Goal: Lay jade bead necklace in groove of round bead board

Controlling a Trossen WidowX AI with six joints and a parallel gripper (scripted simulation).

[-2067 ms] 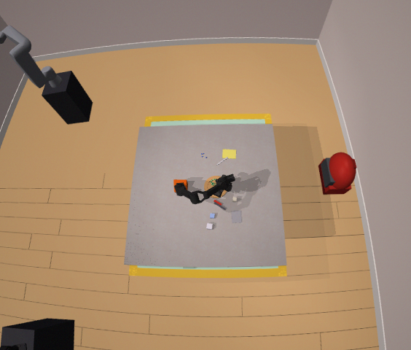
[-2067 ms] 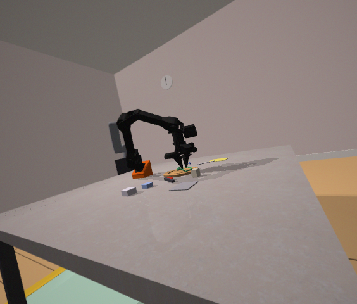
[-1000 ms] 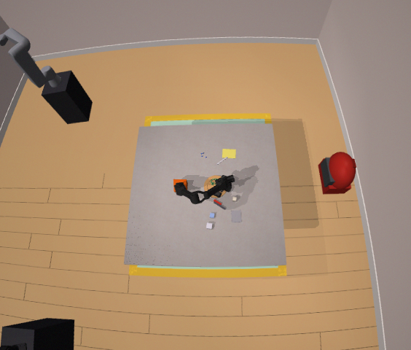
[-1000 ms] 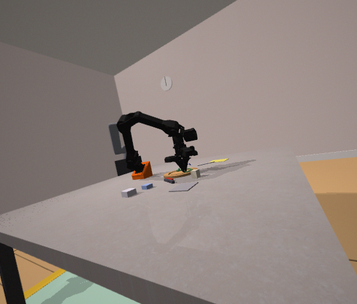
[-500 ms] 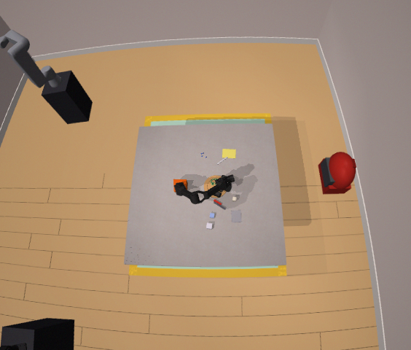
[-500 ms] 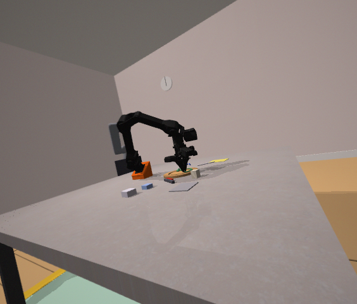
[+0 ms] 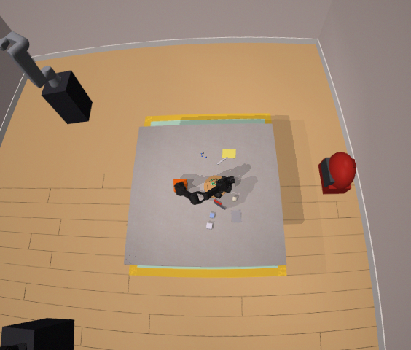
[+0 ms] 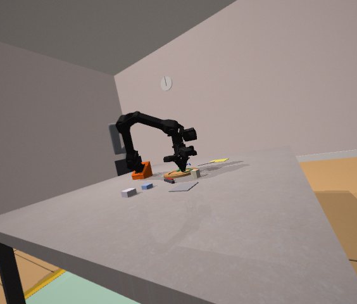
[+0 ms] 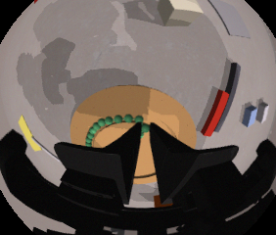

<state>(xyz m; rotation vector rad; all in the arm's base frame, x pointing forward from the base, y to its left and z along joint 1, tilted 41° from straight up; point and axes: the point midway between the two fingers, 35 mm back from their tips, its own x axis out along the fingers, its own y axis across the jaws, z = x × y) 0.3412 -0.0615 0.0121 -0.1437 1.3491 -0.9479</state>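
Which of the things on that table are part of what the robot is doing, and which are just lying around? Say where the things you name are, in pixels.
Part of the job:
- green bead necklace [image 9: 128, 118]
- round wooden board [image 8: 169, 175] [image 9: 128, 100]

Just lying about:
- red-and-dark tool [image 7: 218, 202] [image 8: 169, 180] [image 9: 216, 113]
- yellow sheet [image 7: 229, 153] [image 8: 220, 160]
- grey flat piece [image 7: 236, 216] [image 8: 183, 187]
- blue block [image 7: 212, 215] [image 8: 147, 185] [image 9: 249, 117]
- beige block [image 7: 235, 197] [image 8: 195, 173] [image 9: 181, 12]

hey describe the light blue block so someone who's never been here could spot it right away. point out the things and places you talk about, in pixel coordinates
On the grey table [image 7: 160, 233] [image 8: 237, 222], find the red-and-black tool [image 7: 219, 204] [image 8: 169, 180] [image 9: 216, 113] beside the round wooden board [image 7: 207, 187] [image 8: 169, 175] [image 9: 104, 100]. The light blue block [image 7: 212, 215] [image 8: 147, 185] [image 9: 249, 117] sits between that tool and a whitish block [image 7: 209, 225] [image 8: 128, 192] [image 9: 262, 112], smaller and plainly bluer than its pale neighbour.
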